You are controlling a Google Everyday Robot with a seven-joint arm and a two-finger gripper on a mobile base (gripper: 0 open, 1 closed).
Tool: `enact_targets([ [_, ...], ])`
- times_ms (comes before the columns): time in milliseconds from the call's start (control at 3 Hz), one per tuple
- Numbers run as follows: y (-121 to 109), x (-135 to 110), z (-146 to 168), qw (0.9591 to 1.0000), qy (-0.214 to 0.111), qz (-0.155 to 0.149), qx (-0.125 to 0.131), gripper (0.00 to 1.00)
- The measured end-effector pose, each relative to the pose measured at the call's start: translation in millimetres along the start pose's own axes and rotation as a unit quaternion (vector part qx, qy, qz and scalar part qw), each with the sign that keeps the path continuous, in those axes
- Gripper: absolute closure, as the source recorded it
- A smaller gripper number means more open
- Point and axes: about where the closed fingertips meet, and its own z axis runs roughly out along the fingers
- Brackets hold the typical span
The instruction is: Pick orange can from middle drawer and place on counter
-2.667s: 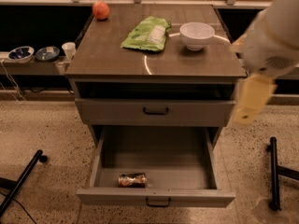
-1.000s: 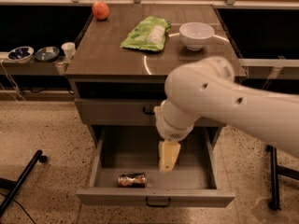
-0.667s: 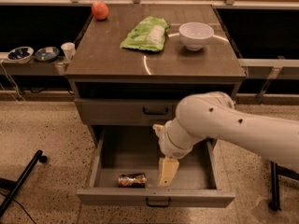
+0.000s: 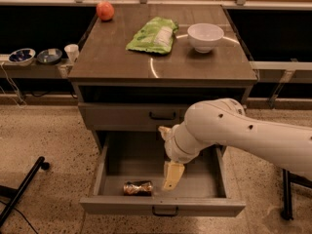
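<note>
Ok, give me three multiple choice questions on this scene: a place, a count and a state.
1. Where is the orange can? A on the counter; B in the middle drawer, near its front; C in the tool.
2. How many things are on the counter? A one; B five; C three.
3. How does the can lie? A on its side; B upright; C leaning on a wall.
1 B, it rests on the drawer floor, the tool just right of it. 2 C, red fruit, green bag, white bowl. 3 A, its length runs along the floor.
</note>
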Motion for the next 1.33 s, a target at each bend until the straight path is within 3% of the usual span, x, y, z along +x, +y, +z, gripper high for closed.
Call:
enact_targets([
  [667,-2.2,4.8,49.0,0.999,-0.026,0.011,-0.034,0.0],
  [1000,-0.2,4.9,84.2,0.9987,-0.023,0.018,-0.041,0.0],
  [1333,-5.7,13.3,115.9,0.9983,-0.027,0.037,-0.037,0.08],
])
